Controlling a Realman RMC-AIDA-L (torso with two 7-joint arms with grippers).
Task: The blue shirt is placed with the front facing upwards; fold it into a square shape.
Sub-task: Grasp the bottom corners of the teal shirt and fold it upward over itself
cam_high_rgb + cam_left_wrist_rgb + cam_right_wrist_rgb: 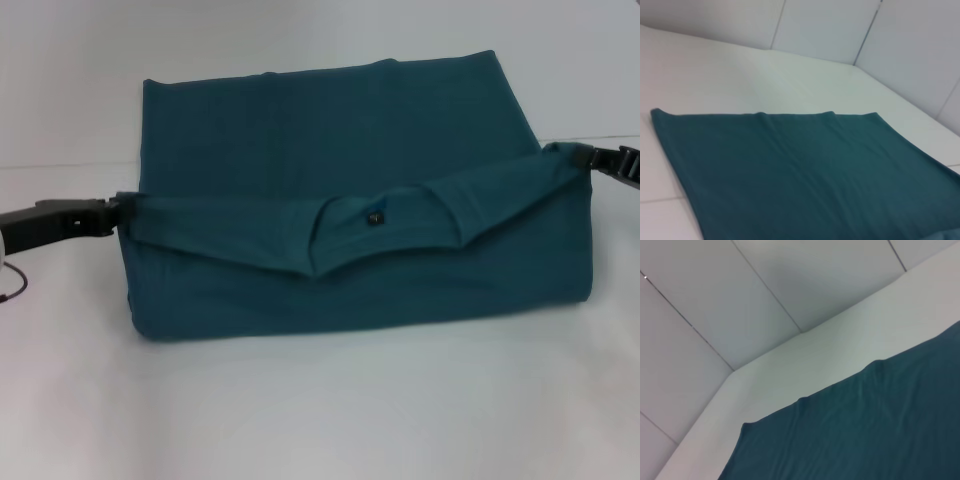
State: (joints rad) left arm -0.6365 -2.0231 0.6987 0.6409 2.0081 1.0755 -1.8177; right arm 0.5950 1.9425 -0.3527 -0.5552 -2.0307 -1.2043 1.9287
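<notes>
- Two grippers work together here: the left gripper (113,212) pinches one end of a raised fold of the blue shirt (340,130), and the right gripper (585,157) pinches the other end, at the opposite side of the garment.
- Both grippers seem to be closed on the cloth, because the fold hangs stretched between them and sags a little in the middle, where the collar with a small dark label (376,217) droops.
- The blue shirt lies on the white table (300,410), in the centre in front of the robot; its sides are already folded in, so it has a rectangular shape.
- The far part of the shirt (790,165) lies flat on the table, as both wrist views show; neither wrist view shows fingers.
- The fold is held at its two ends probably so that the edge stays straight while it is carried over the lower layer.
- The right end is higher than the left one, so the edge is tilted; this could give a crooked fold.
- The task seems about halfway: one more fold across is probably needed for a square.
</notes>
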